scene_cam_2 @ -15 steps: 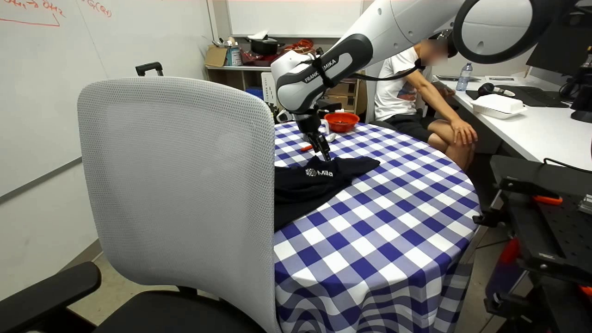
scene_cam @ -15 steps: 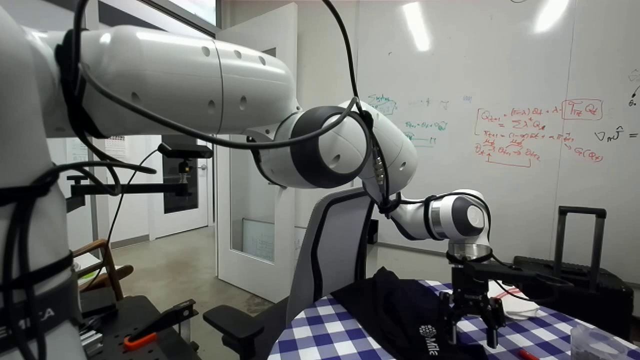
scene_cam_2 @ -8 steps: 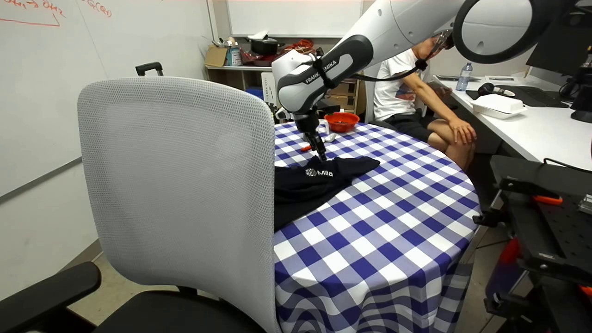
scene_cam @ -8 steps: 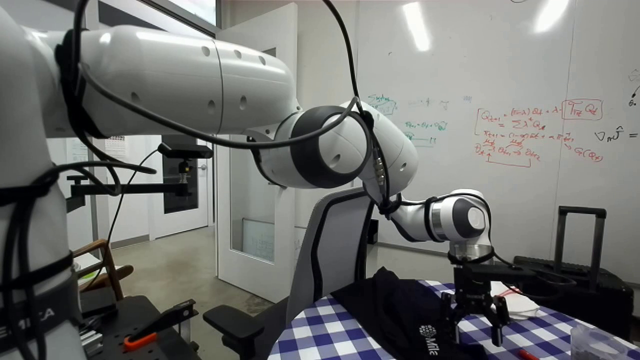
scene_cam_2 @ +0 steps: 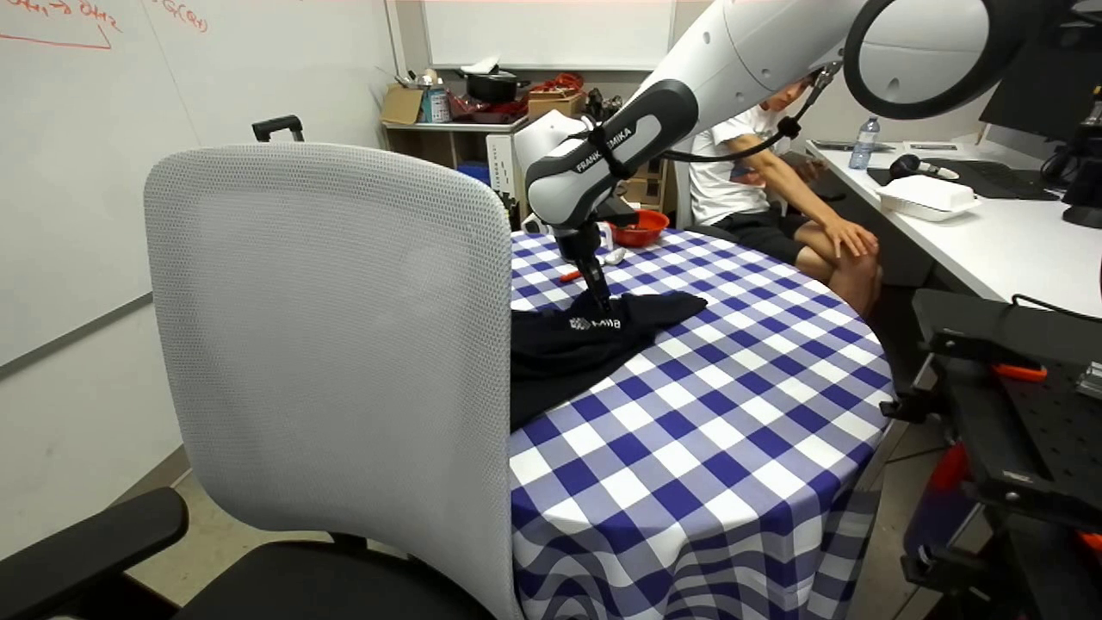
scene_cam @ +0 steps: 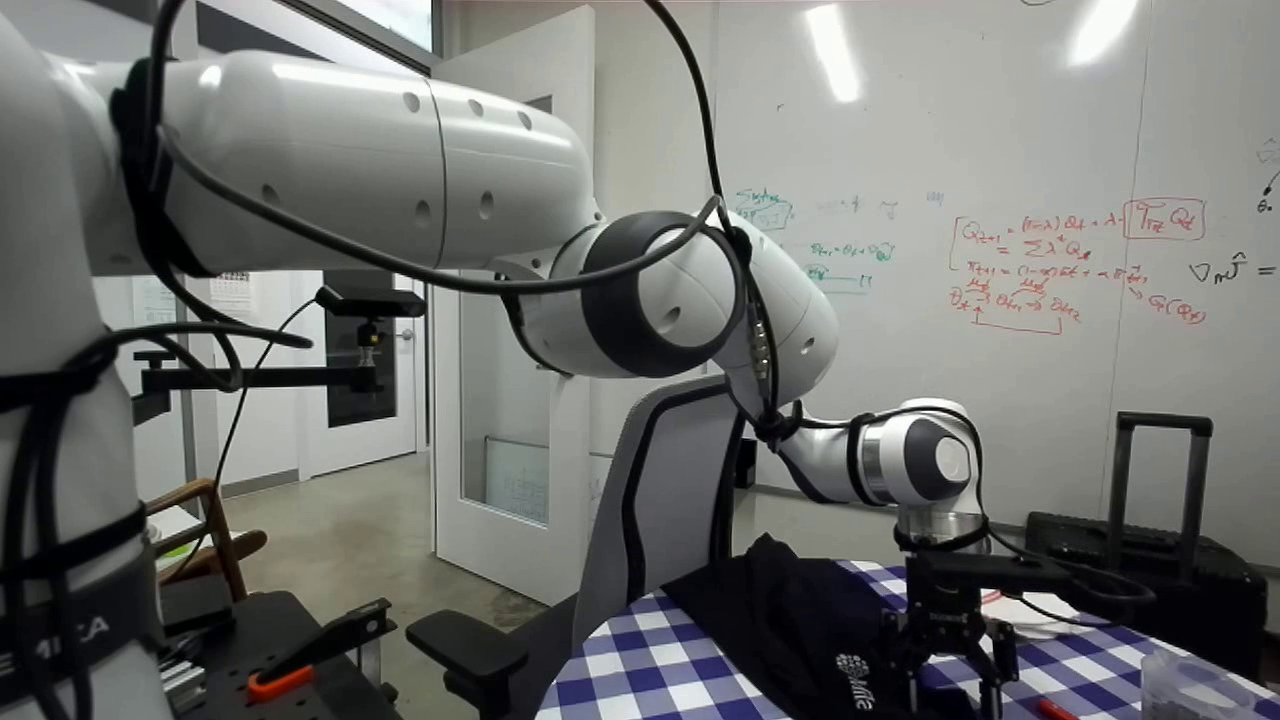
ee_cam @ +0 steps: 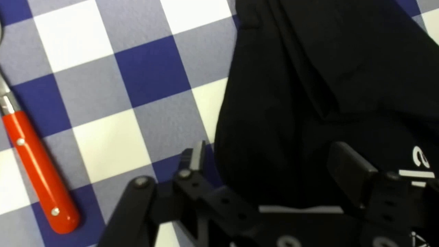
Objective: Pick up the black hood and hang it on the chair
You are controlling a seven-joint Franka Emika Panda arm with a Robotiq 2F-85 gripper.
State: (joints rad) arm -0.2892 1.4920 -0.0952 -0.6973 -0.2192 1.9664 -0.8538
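Observation:
The black hood lies spread and rumpled on the table in both exterior views, with a white Mila logo. The chair stands against the table, its grey backrest bare in both exterior views; the backrest hides part of the hood. My gripper points down at the hood's edge in both exterior views. In the wrist view the gripper is open, one finger over the tablecloth beside the hood, the other over its cloth near the logo. A fingertip appears to touch the cloth.
The round table has a checked cloth. A red-handled utensil lies left of the hood in the wrist view. A clear container, a white cloth and a red bowl stand near. A black suitcase and a seated person are beyond.
My gripper has moved down onto the hood's edge, its fingers still apart. The logo has shifted and creased slightly beside the finger. The chair has not moved.

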